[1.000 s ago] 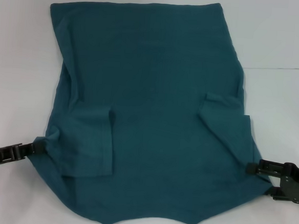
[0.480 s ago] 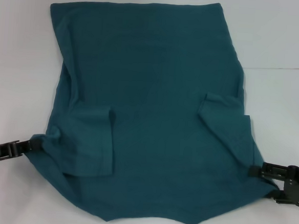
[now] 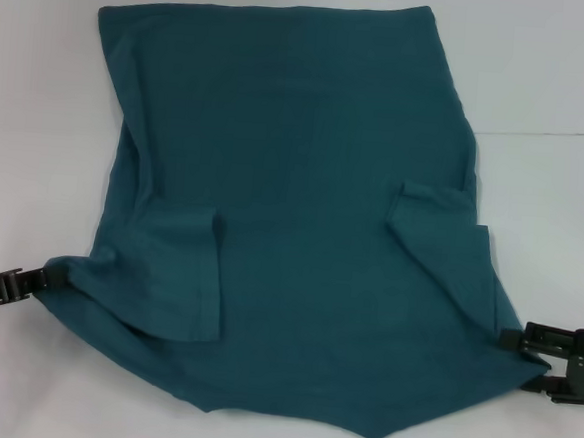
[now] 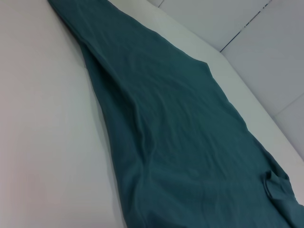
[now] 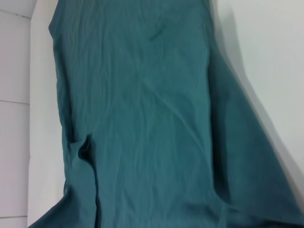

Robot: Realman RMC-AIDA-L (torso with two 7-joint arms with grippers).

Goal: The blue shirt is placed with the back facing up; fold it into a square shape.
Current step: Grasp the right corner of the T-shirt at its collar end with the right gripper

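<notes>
Shirt (image 3: 292, 219): teal-blue, spread flat on the white table (image 3: 553, 67), filling most of the head view; far edge straight, near edge running to the bottom of the view.
Sleeves: both folded inward onto the body, the left sleeve (image 3: 173, 276) lying as a flap near the left side, the right sleeve (image 3: 441, 244) as a smaller flap near the right side.
Left gripper (image 3: 45, 277): low at the left edge of the head view, its tips pressed together on the shirt's left near corner, which is drawn out to a point.
Right gripper (image 3: 512, 340): low at the right edge, pinching the shirt's right near corner, also pulled to a point.
Left wrist view: shirt (image 4: 180, 142) running away across the table (image 4: 42, 118), lightly wrinkled; own fingers not shown.
Right wrist view: shirt (image 5: 142, 118) filling most of the view, with a diagonal crease; own fingers not shown.
</notes>
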